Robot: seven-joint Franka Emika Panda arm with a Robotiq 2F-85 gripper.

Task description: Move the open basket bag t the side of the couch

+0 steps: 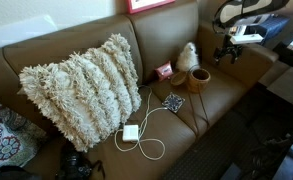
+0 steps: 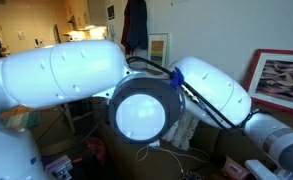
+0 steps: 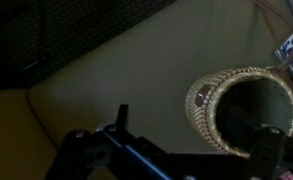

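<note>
The couch [image 1: 76, 45] is smooth brown leather, with taut seat cushions and a padded arm. A large shaggy cream pillow [image 1: 81, 90] with ridged tufts leans against its back. A white charger block [image 1: 130, 132] and its looping white cable [image 1: 151, 150] lie on the seat in front of the pillow. A small flat patterned item [image 1: 173, 103] lies close by.

The open basket bag [image 1: 198, 80] sits on the seat cushion at the far end of the couch, near the padded arm. It is just beside a small pink box [image 1: 164, 71] and a cream fuzzy cone-shaped lump [image 1: 189, 55]. It is a small round piece of tan-brown weave. In the wrist view its coiled rim [image 3: 208, 105] shows a coarse straw-like texture around a wide, dark circular mouth. There it seems to be tipped toward the camera, though the dim picture leaves this unsure.

The gripper [image 3: 173, 150] has its jaws spread wide, with dark fingers [image 3: 76, 150] at either side of the wrist view. It holds nothing and hangs above the leather close to the basket. In an exterior view the glossy white arm shells [image 2: 76, 70] fill most of the picture.
</note>
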